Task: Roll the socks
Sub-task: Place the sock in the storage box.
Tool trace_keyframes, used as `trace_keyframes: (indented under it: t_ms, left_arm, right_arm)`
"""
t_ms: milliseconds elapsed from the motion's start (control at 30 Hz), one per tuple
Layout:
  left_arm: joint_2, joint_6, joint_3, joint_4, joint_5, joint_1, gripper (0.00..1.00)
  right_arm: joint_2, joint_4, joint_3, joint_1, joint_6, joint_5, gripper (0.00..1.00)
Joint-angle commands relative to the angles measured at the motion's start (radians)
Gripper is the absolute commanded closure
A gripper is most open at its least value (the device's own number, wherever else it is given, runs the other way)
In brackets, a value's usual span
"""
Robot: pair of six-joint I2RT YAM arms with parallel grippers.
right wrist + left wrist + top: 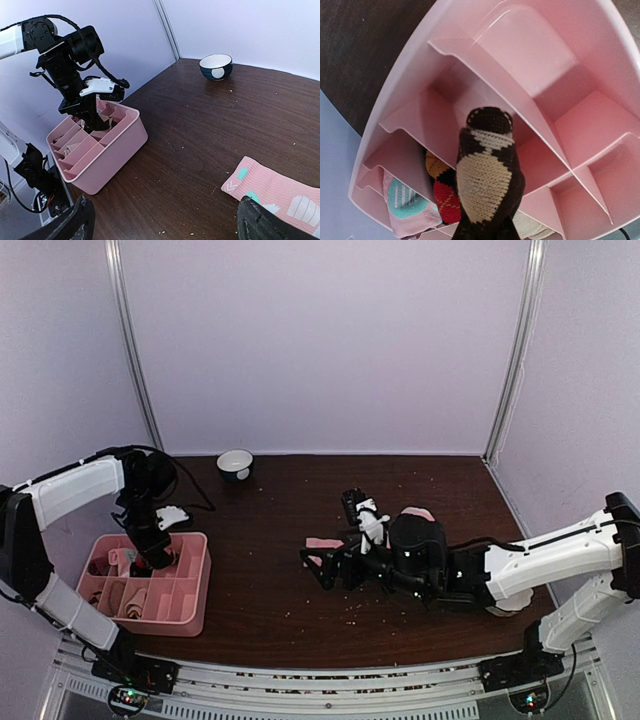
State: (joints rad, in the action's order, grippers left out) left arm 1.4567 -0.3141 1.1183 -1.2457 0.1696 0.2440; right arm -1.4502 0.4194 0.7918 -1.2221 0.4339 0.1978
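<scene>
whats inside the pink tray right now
A pink-and-mint sock and a red-and-yellow argyle sock sit in compartments of the pink tray; several others look bare. A brown argyle sock hanging in front hides what lies beneath it.

The tray (535,55) is smooth pink plastic with a soft shine. The argyle sock (487,185) is knitted cloth, and you can see the little loops of thread. The pink sock (280,192) is soft cloth with fine ribs, not shiny. The table (215,130) looks like dark brown wood, dull, with small pale specks. The bowl (216,66) is glossy.
</scene>
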Motion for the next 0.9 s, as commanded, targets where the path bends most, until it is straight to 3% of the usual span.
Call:
trace_keyframes:
  t_ms: [0, 100, 133, 200, 367, 400, 433, 567, 733, 867]
  left_arm:
    - [0.044, 0.01, 0.003, 0.048, 0.036, -0.009, 1.0]
    - [0.076, 0.006, 0.03, 0.032, 0.013, -0.008, 1.0]
    - [0.085, 0.004, 0.04, 0.026, -0.001, -0.008, 0.95]
    - [0.093, -0.004, 0.059, 0.017, -0.025, -0.008, 0.67]
    - [0.087, -0.002, 0.089, 0.011, -0.031, -0.008, 0.36]
    - [0.078, -0.002, 0.096, 0.011, -0.031, -0.008, 0.14]
    - [0.075, -0.001, 0.104, 0.006, -0.034, -0.008, 0.04]
    - [0.048, -0.014, 0.144, -0.019, -0.061, -0.008, 0.02]
    - [-0.03, -0.053, 0.216, -0.039, -0.061, -0.009, 0.02]
    - [-0.108, -0.101, 0.267, -0.013, -0.009, -0.009, 0.02]
  right_arm:
    - [0.039, 0.028, -0.024, 0.001, 0.014, -0.004, 0.0]
    - [0.045, 0.036, -0.034, 0.0, 0.016, -0.01, 0.0]
    - [0.046, 0.038, -0.035, 0.001, 0.016, -0.011, 0.0]
    - [0.044, 0.039, -0.034, 0.001, 0.016, -0.015, 0.0]
    - [0.047, 0.034, -0.039, -0.001, 0.014, -0.007, 0.0]
    - [0.05, 0.033, -0.041, -0.001, 0.013, -0.003, 0.0]
    - [0.053, 0.03, -0.043, 0.0, 0.013, 0.003, 0.0]
    - [0.077, 0.008, -0.053, 0.0, 0.017, 0.04, 0.0]
    - [0.114, -0.102, -0.066, 0.006, 0.143, 0.24, 0.0]
    - [0.102, -0.103, -0.087, 0.016, 0.055, 0.174, 0.01]
